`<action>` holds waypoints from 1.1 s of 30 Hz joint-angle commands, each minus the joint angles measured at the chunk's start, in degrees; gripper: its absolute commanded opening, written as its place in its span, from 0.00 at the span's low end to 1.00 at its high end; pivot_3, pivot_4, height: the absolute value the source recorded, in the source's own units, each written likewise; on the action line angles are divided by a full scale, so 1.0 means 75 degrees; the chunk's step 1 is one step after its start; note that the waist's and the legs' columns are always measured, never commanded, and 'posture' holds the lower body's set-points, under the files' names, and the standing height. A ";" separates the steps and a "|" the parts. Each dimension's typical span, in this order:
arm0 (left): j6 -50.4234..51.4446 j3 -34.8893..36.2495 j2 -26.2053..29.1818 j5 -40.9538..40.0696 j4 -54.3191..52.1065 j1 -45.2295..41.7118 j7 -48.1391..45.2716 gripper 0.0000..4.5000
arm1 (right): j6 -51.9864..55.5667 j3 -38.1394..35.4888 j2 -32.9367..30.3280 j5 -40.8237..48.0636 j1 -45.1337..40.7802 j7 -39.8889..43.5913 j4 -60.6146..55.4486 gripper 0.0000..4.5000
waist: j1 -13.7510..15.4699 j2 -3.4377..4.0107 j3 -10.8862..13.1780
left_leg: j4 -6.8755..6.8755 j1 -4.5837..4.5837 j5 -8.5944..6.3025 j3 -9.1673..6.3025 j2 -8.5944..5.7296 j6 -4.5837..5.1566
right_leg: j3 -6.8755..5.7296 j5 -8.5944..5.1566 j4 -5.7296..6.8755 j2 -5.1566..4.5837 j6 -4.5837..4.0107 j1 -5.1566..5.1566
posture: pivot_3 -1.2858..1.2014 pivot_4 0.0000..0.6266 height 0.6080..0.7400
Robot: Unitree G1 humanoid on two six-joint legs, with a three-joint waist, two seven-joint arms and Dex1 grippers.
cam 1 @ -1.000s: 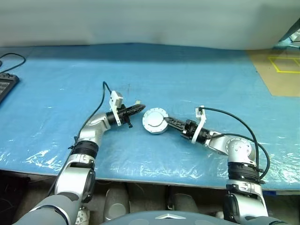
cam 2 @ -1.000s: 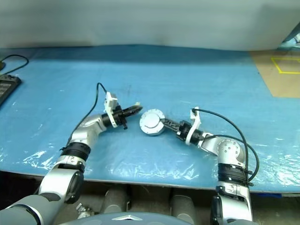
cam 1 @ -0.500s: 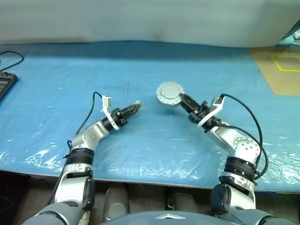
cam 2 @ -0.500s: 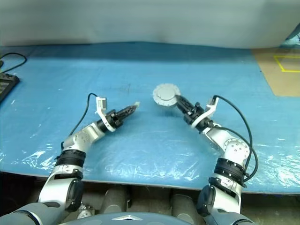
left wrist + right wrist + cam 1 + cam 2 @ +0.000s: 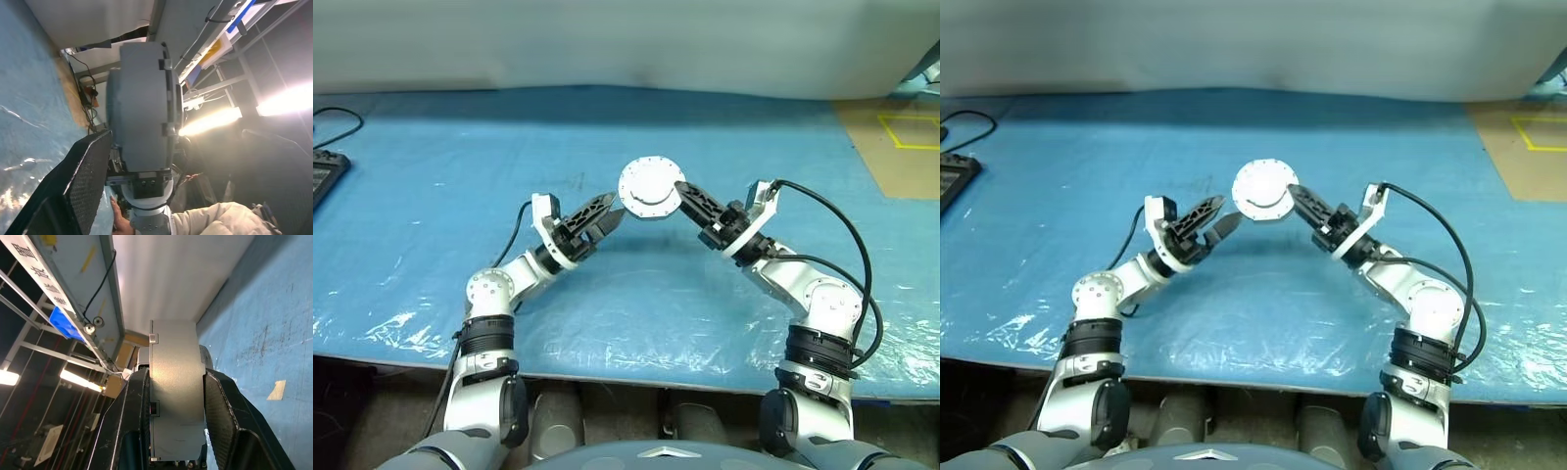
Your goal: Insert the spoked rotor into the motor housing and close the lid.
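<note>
Here the motor housing [image 5: 649,189] is lifted above the middle of the blue counter [image 5: 431,166], clamped at its edge by the right gripper [image 5: 683,192], whose fingers press on its two flat sides. The left gripper [image 5: 605,212] stands just left of it, fingers apart and empty. The housing is a closed disc held roughly level: its flat face looks toward the camera and its short axis runs roughly up and down. I think the single edge grip could let it rotate or slip down.
</note>
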 commanded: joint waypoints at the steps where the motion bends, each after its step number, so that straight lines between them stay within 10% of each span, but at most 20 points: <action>1: -0.0070 -0.0139 -0.0045 -0.0128 -0.0511 0.0120 0.0029 0.99 | -0.0136 0.0213 -0.0057 0.0271 0.0028 0.0268 -0.0350 0.27 | 0.0000 0.0000 0.0000 | 0.0000 0.0001 0.0000 -0.0001 -0.0001 0.0000 | -0.0001 0.0001 0.0001 0.0000 0.0001 0.0002 | 0.52 0.24 1.00; 33: -0.1072 -0.0914 0.0144 0.1084 -0.0133 0.0325 -0.0590 0.99 | -0.0920 0.0833 -0.0498 0.0141 0.0060 0.0712 -0.0479 0.27 | 0.0000 0.0000 0.0000 | 0.0062 0.0003 0.0001 -0.0026 -0.0030 0.0002 | 0.0005 0.0022 0.0047 -0.0004 0.0038 0.0014 | 0.52 0.24 1.00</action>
